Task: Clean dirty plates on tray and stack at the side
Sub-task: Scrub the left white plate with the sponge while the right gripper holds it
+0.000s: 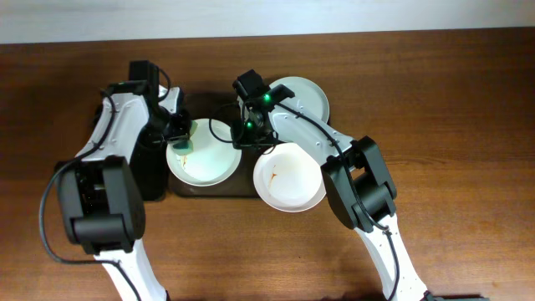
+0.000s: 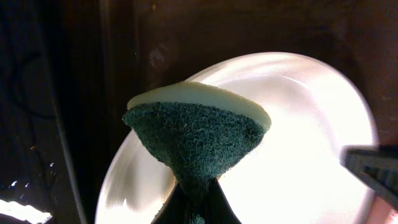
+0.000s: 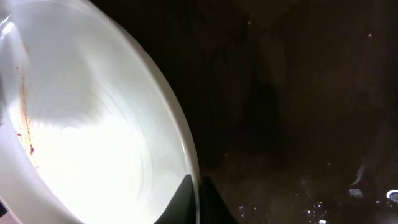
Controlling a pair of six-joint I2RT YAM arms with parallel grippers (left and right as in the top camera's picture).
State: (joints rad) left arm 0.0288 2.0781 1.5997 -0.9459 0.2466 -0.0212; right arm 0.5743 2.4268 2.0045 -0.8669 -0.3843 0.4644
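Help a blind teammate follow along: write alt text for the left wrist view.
The left hand pinches a green scouring sponge with a pale foam top, held over a white plate. The plate sits on the dark tray.

**Operator:** Which colours are the plates showing?

**Technician:** The front plate [image 1: 290, 178] is showing white with brown-orange smears. The left plate [image 1: 205, 160] is reading pale white (a green tinge is appearing near its rim). The rear plate [image 1: 305, 96] is showing pale blue-white.

**Operator:** And the remaining items?

**Technician:** The sponge [image 2: 196, 134] is presenting a dark green scouring face under a cream layer. The tray [image 1: 219, 191] is showing dark brown, the table [image 1: 451, 100] streaked reddish-brown wood grain.
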